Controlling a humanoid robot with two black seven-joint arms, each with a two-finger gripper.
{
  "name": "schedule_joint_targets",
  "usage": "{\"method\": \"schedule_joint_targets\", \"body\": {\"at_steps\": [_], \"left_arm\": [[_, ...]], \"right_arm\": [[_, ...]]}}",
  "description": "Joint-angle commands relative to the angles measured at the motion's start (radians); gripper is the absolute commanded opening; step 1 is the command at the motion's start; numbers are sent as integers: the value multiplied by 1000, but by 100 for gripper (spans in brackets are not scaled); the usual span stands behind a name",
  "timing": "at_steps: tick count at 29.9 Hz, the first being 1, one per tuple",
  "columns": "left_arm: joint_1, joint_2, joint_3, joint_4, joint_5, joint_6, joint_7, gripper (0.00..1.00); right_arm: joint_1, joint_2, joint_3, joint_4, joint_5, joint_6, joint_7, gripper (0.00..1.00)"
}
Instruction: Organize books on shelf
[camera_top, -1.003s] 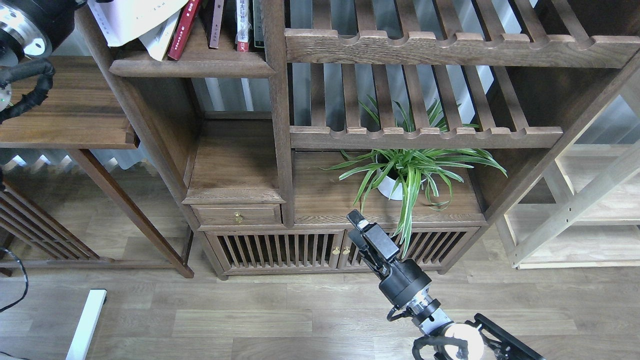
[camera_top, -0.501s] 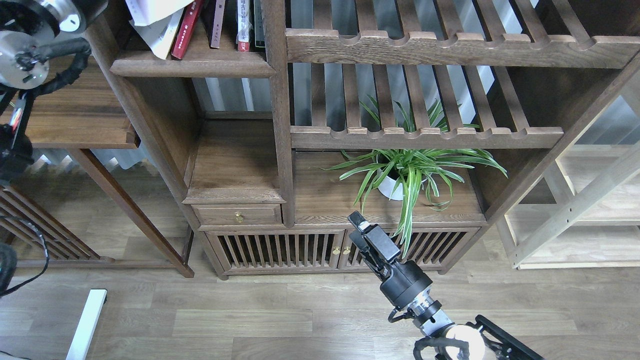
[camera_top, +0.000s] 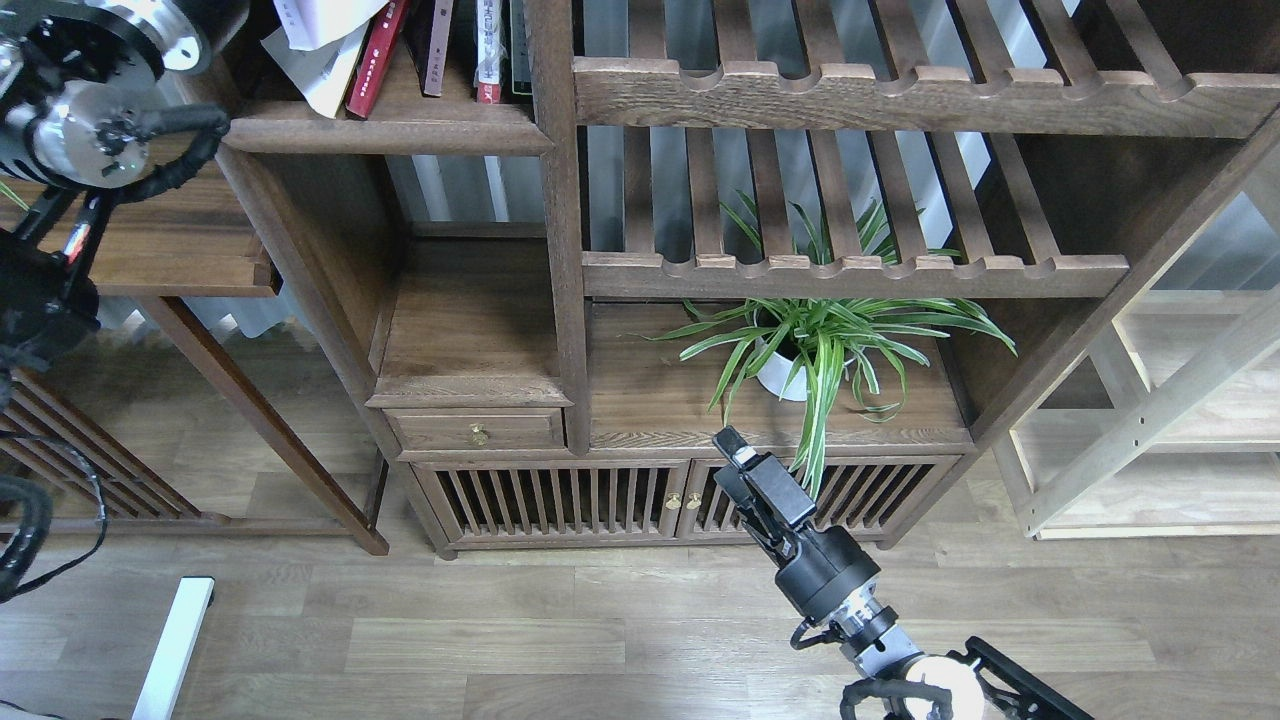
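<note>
Your books (camera_top: 340, 45) sat on the shelf (camera_top: 390, 132) at the top left of the bookcase (camera_top: 560, 300), only their lower ends in view: a pale one sprawled at a steep lean over a red one, with slimmer volumes (camera_top: 470, 50) standing upright to their right. You had the left arm's joints and cabling crowding the top left corner, just beside the shelf's left post, but its gripper lay beyond the top edge of the view, so I could not tell whether it was spread, pressed together or pinching a book. Your right gripper (camera_top: 732, 448) hung low in front of the cabinet, apart from everything, its fingers seeming to lie close together and holding nothing, though the end-on angle left that uncertain. The main risk, as I judged it, was the leaning pale book: a nudge from the arm could have slid it off the rounded front edge to the floor. The cable loop (camera_top: 170, 160) near the post could also have snagged the shelf's corner. On the right, the plant (camera_top: 820, 345) stood just behind your gripper, so a careless lift risked brushing its leaves or tipping the pot.
</note>
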Motion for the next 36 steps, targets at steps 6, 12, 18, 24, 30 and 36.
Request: {"method": "schedule_joint_targets", "body": {"at_steps": [6,12,18,24,30,36], "left_arm": [[32,0,22,15,-6,9,-86,25],[55,-3,36,16,-10,9,-91,39],[43,-14,36,10,-12,-9,-102,21],[41,-29,36,12,-10,9,-96,43],[14,-28,16,4,-20,-15,-145,5],[-23,-14,-9,-54,-39,-18,-134,2]], "right_arm": [[-10,0,7,0,1,0,0,99],[-10,3,6,0,1,0,0,99],[-10,5,7,0,1,0,0,99],[-14,6,7,0,1,0,0,99],[-14,5,6,0,1,0,0,99],[-14,6,6,0,1,0,0,99]]}}
